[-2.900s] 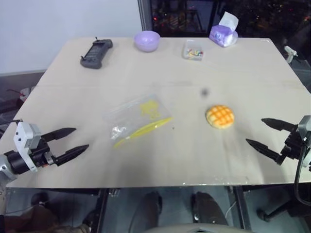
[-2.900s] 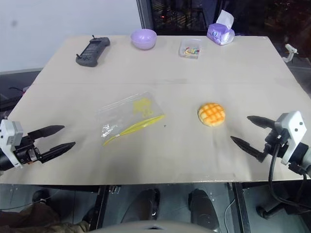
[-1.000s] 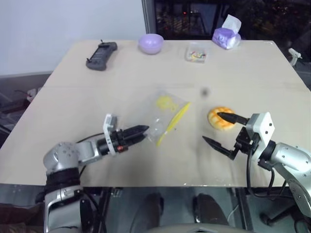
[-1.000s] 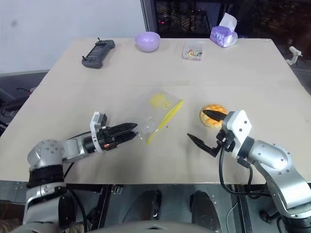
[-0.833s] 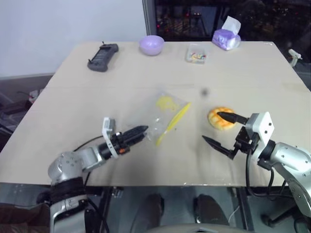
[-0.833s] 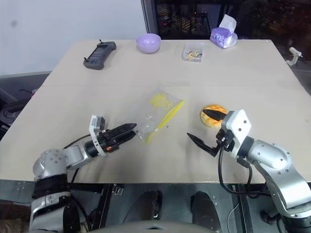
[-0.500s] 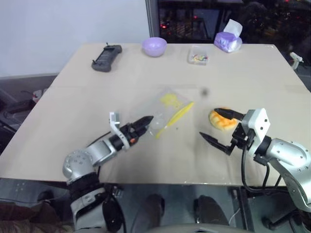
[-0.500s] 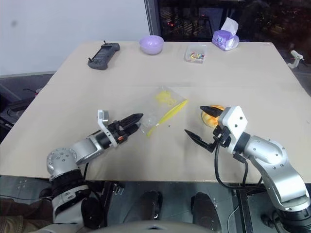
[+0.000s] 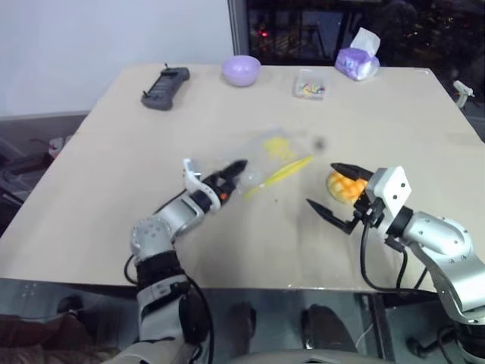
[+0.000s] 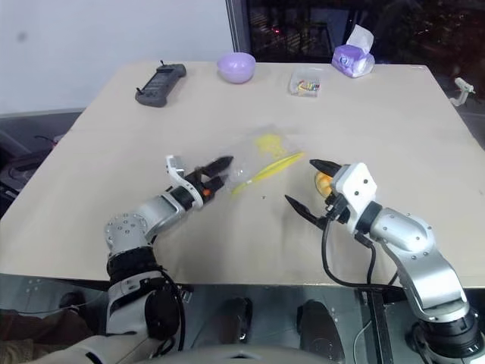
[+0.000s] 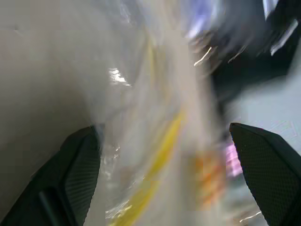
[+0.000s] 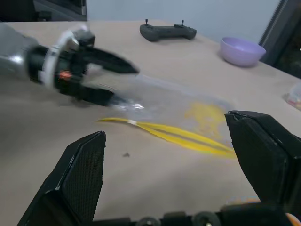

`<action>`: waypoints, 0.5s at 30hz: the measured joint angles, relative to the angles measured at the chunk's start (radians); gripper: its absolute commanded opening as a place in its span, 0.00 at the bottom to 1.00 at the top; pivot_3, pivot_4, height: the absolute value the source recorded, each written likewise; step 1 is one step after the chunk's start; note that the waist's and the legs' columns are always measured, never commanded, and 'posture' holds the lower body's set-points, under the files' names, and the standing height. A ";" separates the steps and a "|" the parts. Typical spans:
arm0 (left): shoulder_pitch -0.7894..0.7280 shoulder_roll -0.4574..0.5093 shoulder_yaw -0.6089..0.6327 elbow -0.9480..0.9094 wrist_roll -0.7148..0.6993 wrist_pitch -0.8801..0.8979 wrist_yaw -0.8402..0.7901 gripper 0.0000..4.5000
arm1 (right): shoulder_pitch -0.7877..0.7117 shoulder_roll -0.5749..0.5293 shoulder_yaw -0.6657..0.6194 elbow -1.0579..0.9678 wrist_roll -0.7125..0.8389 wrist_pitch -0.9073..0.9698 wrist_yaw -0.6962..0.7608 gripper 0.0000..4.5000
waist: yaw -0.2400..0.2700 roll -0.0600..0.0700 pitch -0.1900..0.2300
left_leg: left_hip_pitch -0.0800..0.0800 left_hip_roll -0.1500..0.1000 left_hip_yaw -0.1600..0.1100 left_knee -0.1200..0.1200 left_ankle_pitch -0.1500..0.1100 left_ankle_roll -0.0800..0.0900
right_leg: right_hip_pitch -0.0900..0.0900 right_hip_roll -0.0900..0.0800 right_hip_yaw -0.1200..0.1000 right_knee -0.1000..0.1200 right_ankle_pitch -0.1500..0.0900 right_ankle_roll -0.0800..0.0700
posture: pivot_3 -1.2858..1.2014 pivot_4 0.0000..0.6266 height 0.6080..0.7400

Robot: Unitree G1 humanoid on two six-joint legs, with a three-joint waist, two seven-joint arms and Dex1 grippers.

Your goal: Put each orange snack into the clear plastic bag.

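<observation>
Near the middle of the table point(image 9: 91, 227), the left gripper point(image 9: 231, 173) has pushed further in, its fingers spread around the near end of the clear plastic bag point(image 9: 274, 158), which has slid farther from the front edge than a moment ago. The right gripper point(image 9: 333, 188) stands wide apart, one finger over the orange snack point(image 9: 342, 186), still lying toward the right edge. Along the far edge sit a black controller point(image 9: 164, 77), purple bowl point(image 9: 241, 70), small clear box point(image 9: 309, 84) and tissue pack point(image 9: 355, 61).
</observation>
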 measured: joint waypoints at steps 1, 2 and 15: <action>-0.005 0.019 -0.024 0.005 0.010 -0.001 -0.011 0.99 | 0.002 0.000 0.000 0.000 -0.003 0.000 -0.001 1.00 | -0.003 0.000 0.000 | 0.000 -0.001 0.001 -0.001 0.000 0.000 | 0.000 0.000 0.001 0.000 0.000 0.000 | 0.52 0.24 0.83; -0.016 0.025 -0.032 0.015 0.019 -0.004 -0.013 0.99 | 0.004 0.000 0.000 0.000 -0.007 0.000 -0.001 1.00 | -0.003 0.000 0.000 | 0.000 -0.001 0.001 -0.001 0.000 0.000 | 0.000 0.000 0.001 0.000 0.000 0.000 | 0.52 0.24 0.83; -0.180 0.076 -0.077 0.258 0.084 0.010 0.004 0.27 | 0.003 0.017 0.025 0.002 -0.072 -0.005 -0.026 1.00 | -0.008 -0.007 0.006 | -0.001 -0.001 0.000 -0.007 0.000 0.000 | -0.002 -0.001 0.000 -0.004 0.000 0.000 | 0.52 0.24 0.83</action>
